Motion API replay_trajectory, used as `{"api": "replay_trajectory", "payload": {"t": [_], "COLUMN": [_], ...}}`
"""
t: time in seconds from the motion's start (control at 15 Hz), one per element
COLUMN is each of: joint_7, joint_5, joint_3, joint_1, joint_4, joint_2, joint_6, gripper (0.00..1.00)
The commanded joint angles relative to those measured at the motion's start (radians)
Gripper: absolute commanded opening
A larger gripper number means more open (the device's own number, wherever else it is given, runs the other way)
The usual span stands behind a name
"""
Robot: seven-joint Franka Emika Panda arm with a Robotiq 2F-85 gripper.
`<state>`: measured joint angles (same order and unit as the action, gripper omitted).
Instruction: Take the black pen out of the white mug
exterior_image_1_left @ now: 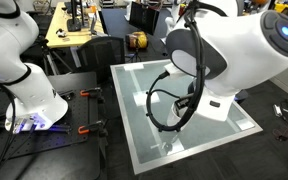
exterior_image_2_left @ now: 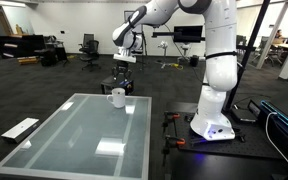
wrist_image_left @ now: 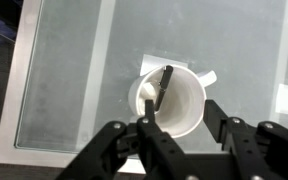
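A small plain white cylindrical ceramic mug stands on a pale frosted-glass tabletop. Inside it leans a thin straight black pen, its upper end resting against the rim. In the wrist view, the black two-fingered Robotiq gripper hovers above the mug, fingers spread apart and holding nothing, the pen lying between them and nearer the one marked. The task seems barely begun: descent, grasp and lifting out all remain.
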<state>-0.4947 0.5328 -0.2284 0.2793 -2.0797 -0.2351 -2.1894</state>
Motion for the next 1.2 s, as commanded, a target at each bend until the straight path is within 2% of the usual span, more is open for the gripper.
{"api": "replay_trajectory", "payload": {"t": [0.0,0.2,0.27,1.13], "joint_7": [0.026,0.023,0.022,0.017], "joint_5": [0.017,0.015,0.013,0.009], "joint_3": [0.001,0.006,0.007,0.013], "joint_1": [0.0,-0.003,-0.003,-0.004], "joint_4": [0.038,0.045,0.047,0.073], "joint_2": [-0.021,-0.036,-0.043,-0.123], "joint_6": [0.049,0.056,0.058,0.066], "gripper": [0.47,0.33,0.36,0.35]}}
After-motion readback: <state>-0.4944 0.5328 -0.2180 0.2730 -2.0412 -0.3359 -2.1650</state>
